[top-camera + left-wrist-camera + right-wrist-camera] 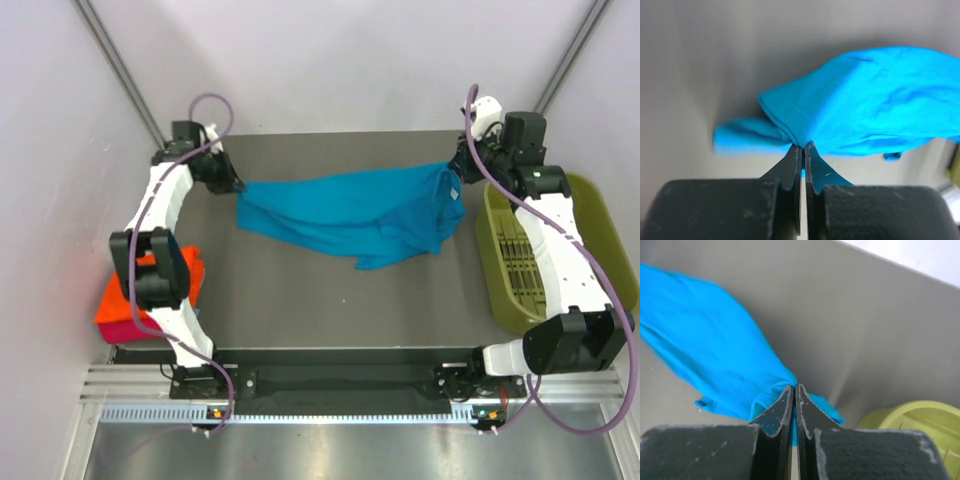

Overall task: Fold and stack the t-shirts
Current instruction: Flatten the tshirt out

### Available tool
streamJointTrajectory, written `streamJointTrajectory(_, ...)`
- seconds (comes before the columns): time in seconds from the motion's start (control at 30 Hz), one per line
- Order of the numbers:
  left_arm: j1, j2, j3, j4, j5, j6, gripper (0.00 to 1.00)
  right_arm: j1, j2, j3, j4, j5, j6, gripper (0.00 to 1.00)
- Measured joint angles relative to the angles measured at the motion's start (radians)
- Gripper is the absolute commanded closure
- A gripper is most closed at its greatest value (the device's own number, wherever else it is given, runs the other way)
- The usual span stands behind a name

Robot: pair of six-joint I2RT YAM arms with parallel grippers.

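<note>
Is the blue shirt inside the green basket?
No, the blue shirt is stretched between the left claw and the right claw above the table, beside the green basket.

T-shirt [350, 215] plain teal-blue, darker in the creases; neck label [452, 190] white; orange shirt [112, 300] and magenta-pink shirt [128, 331] both plain; basket [600, 215] olive-green, slotted pattern on its floor; counter [300, 290] matte dark grey; arms [560, 240] white with black joints; cables [215, 105] purple; jaws black, scuffed pale.
</note>
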State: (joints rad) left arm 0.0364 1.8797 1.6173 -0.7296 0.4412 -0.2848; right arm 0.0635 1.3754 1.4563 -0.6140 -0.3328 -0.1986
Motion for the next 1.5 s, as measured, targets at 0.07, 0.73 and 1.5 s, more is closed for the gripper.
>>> streamJointTrajectory(0.07,0.022,-0.066,0.035,-0.004,-0.016,0.031,0.99,-0.008,-0.005,0.018,0.000,-0.006,0.003,1.00)
streamJointTrajectory(0.73,0.021,-0.212,0.070,-0.190,0.010,0.127,1.00,-0.014,-0.124,-0.035,-0.035,-0.216,0.032,1.00)
streamJointTrajectory(1.5,-0.031,0.459,0.500,-0.065,-0.047,0.124,1.00,-0.042,0.355,0.014,0.097,-0.219,0.152,0.41)
